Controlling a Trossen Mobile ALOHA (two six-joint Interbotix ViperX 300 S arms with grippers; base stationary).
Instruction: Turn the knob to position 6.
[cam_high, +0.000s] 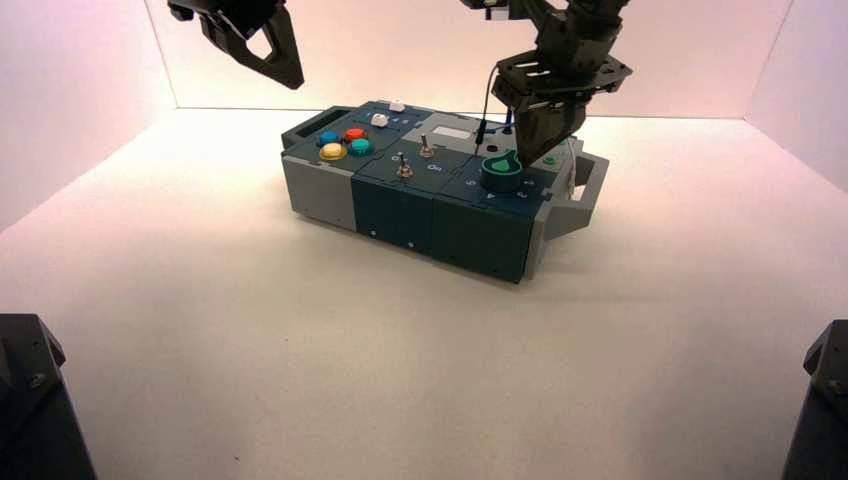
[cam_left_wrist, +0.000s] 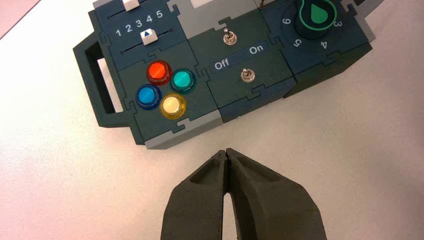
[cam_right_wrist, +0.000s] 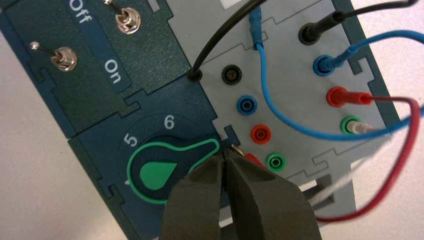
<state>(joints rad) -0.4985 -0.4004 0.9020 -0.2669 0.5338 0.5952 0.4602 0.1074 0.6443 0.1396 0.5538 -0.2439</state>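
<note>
The teal-green knob (cam_high: 501, 170) sits on the right end of the box (cam_high: 400, 205). In the right wrist view the knob (cam_right_wrist: 155, 172) has its pointer tab (cam_right_wrist: 207, 147) turned past the printed 6 (cam_right_wrist: 169, 121), towards the grey wire panel. My right gripper (cam_right_wrist: 226, 152) is shut, with its tips right beside the tab's end, just above the box; in the high view it (cam_high: 541, 153) hangs at the knob's far right side. My left gripper (cam_high: 288, 75) is shut and empty, raised at the back left; in its wrist view (cam_left_wrist: 227, 152) it is over the table in front of the box.
Two metal toggle switches (cam_right_wrist: 65, 57) stand by the Off/On lettering. Black, blue and red wires (cam_right_wrist: 280, 107) plug into the grey panel beside the knob. Red, teal, blue and yellow buttons (cam_left_wrist: 165, 90) and two sliders (cam_left_wrist: 147, 36) lie on the box's left end.
</note>
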